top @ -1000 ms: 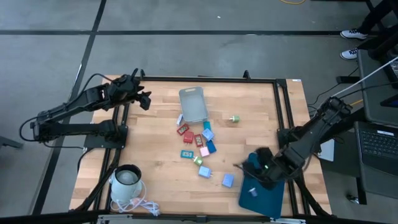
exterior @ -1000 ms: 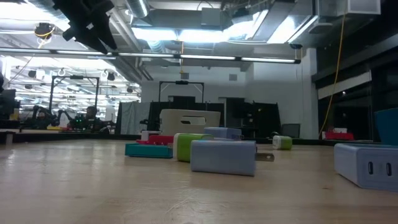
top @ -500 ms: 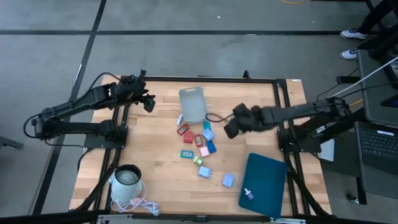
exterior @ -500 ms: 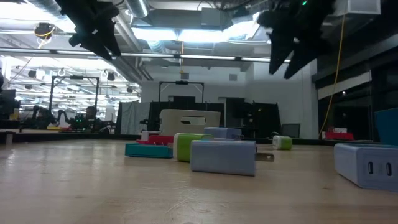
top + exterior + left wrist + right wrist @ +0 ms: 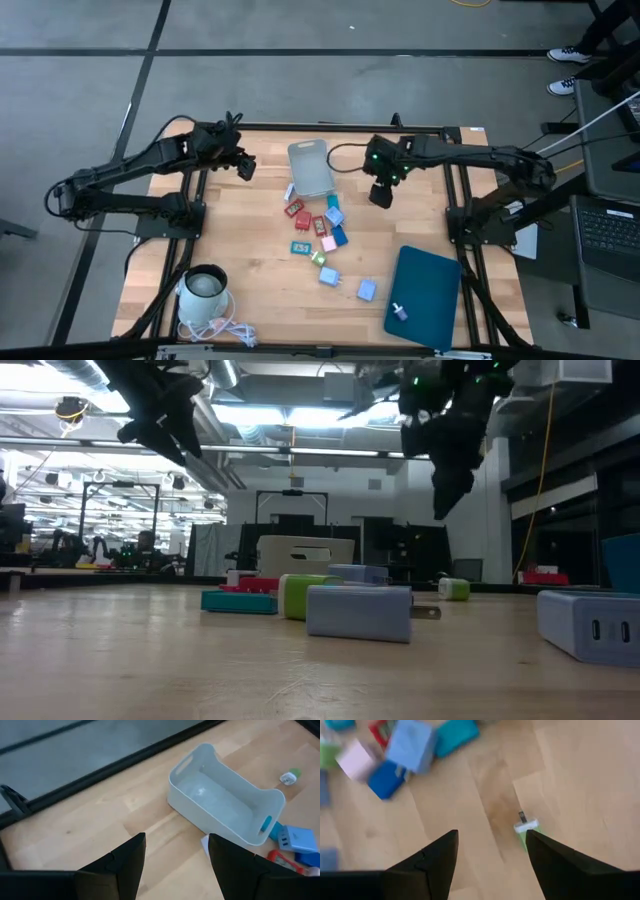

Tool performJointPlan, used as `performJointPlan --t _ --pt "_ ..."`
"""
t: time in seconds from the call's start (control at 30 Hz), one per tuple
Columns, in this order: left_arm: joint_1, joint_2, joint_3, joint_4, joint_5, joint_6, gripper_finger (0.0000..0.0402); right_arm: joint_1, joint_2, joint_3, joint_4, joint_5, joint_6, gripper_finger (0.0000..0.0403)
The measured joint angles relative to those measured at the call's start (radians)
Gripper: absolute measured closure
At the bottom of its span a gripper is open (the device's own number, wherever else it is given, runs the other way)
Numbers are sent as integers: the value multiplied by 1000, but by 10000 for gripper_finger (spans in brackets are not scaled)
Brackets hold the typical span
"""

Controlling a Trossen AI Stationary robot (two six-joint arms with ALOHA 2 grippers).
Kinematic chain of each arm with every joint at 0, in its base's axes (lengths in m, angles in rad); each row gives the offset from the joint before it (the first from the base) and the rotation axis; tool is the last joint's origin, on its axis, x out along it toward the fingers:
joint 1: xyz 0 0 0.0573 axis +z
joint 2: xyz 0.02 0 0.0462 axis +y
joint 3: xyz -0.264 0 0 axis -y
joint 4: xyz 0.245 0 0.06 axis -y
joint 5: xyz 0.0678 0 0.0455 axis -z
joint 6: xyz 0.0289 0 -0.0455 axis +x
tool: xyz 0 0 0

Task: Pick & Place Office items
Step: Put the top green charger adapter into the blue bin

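The office items point(image 5: 322, 232) lie scattered on the wooden table below the translucent grey bin point(image 5: 311, 168): red, teal, pink, blue and light-blue pieces. In the low view a light-blue plug block point(image 5: 360, 610) and a green piece point(image 5: 300, 595) stand nearest. My right gripper point(image 5: 381, 195) hangs open above a small green-and-white piece point(image 5: 525, 827), right of the bin and clear of it. My left gripper point(image 5: 243, 165) is open and raised, left of the bin point(image 5: 225, 802). One small piece point(image 5: 398, 311) lies on the dark-teal tray point(image 5: 430, 290).
A white kettle point(image 5: 205, 290) with its cord stands at the table's near left corner. The tray lies by the near edge, left of the near right corner. Bare wood lies between the bin and the left gripper and to the right of the green piece. A black frame borders the table.
My right gripper has left the tray by the near right corner and swung toward the far edge, ending above the green piece right of the bin. A small piece shows on the tray where it was. My left gripper has drifted slightly toward the bin.
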Motion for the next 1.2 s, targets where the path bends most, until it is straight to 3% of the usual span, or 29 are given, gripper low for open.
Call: performJointPlan --t 0.47,0.93,1.2 --pt "-1 97 0 0 -25 -9 190 -67 169 0 -40 -15 -295 103" --pt "-1 235 0 34 -143 127 190 -112 239 0 -48 -24 -317 114" --pt "-1 298 0 102 -133 159 190 -133 303 0 -19 3 -362 114"
